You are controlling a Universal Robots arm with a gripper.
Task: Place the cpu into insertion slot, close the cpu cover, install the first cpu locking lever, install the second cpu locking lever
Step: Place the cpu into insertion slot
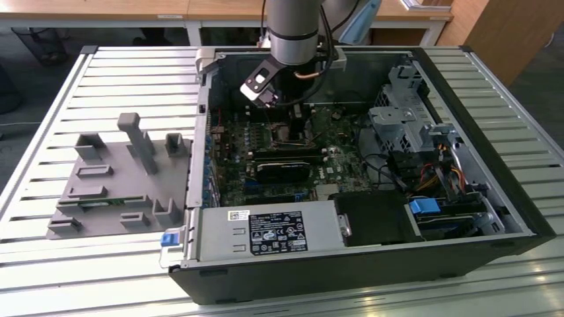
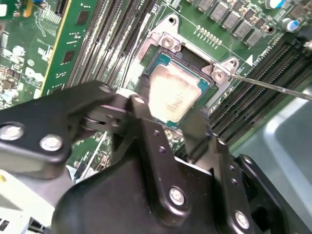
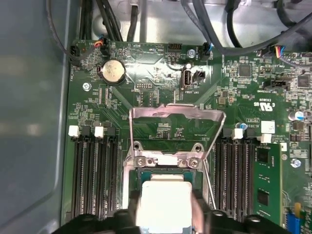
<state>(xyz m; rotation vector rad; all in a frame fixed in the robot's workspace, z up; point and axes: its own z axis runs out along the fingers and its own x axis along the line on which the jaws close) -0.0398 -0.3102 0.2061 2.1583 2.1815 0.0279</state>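
Tool (image 2: 168,114) (image 3: 165,217) open around the cpu (image 2: 178,92) (image 3: 163,200): in both wrist views the black fingers (image 2: 141,114) stand beside its two opposite edges, dull silver top facing up. Cpu sits directly under the tool tip, over the insertion slot (image 2: 161,61) (image 3: 134,178), squared to the slot's rim; cannot tell whether it is fully seated or a hair above. Just beyond the tool, the cpu cover (image 3: 175,113) stands swung open on its hinge, a silver frame with board showing through its square opening. Beside the slot, close to the tool, a thin locking lever (image 2: 273,87) juts out free, not latched. Flanking the tool on both sides, rows of long black memory slots (image 3: 92,170). Further out on the green motherboard (image 3: 161,63), a round coin cell (image 3: 112,71). In the exterior view the tool (image 1: 298,135) reaches down into the open computer case (image 1: 476,86); a power supply (image 1: 264,231) lies at the case edge, well apart from the tool. Farthest off, a grey fixture block (image 1: 115,178) rests on the slatted worktop (image 1: 53,264), outside the case.
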